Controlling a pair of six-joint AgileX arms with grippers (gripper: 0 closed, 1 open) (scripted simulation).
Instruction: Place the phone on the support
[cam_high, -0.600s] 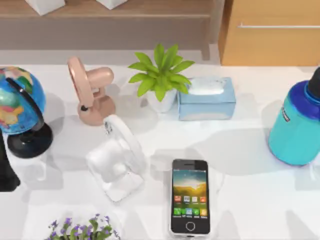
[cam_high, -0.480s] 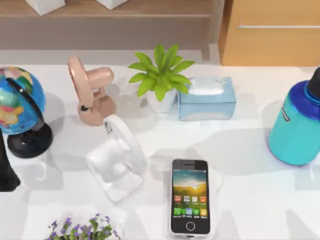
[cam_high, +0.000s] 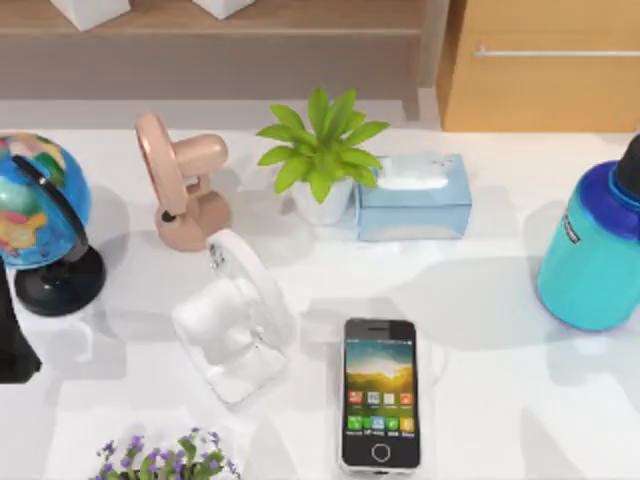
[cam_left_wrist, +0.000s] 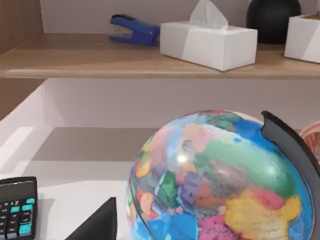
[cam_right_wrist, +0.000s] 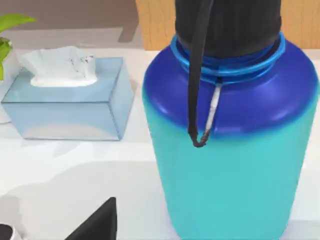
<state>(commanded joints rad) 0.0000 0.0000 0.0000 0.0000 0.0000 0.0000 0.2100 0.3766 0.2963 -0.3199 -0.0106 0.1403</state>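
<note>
The phone (cam_high: 380, 395) has not moved over the last half second. It lies flat and face up on the white surface (cam_high: 490, 300) near the front edge, just right of the white support (cam_high: 235, 320), apart from it and untouched. The support stays where it was, as does everything else: the pink stand (cam_high: 180, 195), the globe (cam_high: 35, 215), the potted plant (cam_high: 320, 155), the blue tissue box (cam_high: 415, 195) and the teal bottle (cam_high: 590, 250).

What has changed is slight. The faint grey shadows on the surface at the front right have slid and merged (a sign, I judge, that the right arm overhead is beginning to travel). A dark wedge of the right gripper (cam_right_wrist: 97, 224) shows in the right wrist view, which looks at the teal bottle and the tissue box, not at the phone. Whether its jaws are wide or narrow I cannot tell.

The left arm (cam_high: 10, 340) sits parked at the left edge beside the globe. A dark wedge of the left gripper (cam_left_wrist: 95, 225) shows in its wrist view, and its jaws cannot be judged either.

For the task this means the reach has barely begun: no grasp yet, and the lift and placing all remain.
</note>
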